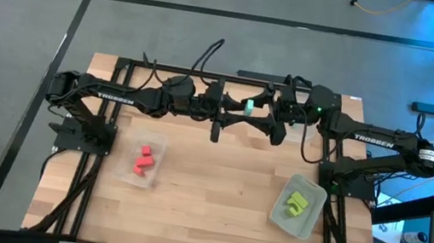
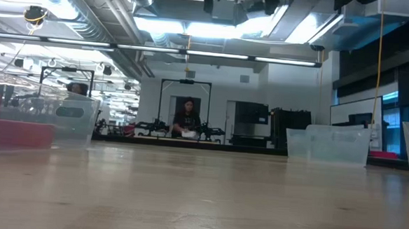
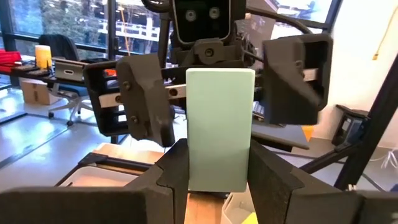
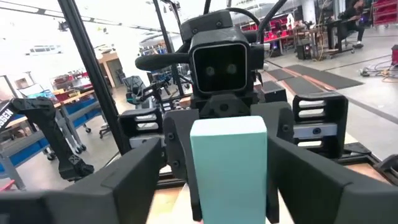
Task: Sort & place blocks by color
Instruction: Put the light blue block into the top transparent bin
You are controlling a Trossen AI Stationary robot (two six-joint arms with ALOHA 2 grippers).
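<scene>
- Between the two sets of fingers, raised above the far side of the wooden tabletop [image 1: 215,190], a small mint-green rectangular block [image 1: 248,106] is mid-handover — the left gripper [image 1: 236,111] is clamped on it, while the right gripper [image 1: 260,111] has its fingers apart on either side.
- Done so far, by my reading: red blocks [image 1: 143,160] lie in one clear plastic tray [image 1: 160,143], yellow-green blocks [image 1: 298,203] in another [image 1: 307,228]; the mint block remains unplaced.
- Legible writing — "TROSSEN" on both arms.

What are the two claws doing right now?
Left gripper: shut on the mint block, above the table's far edge.
Right gripper: around the same block; open, not yet gripping it.
</scene>
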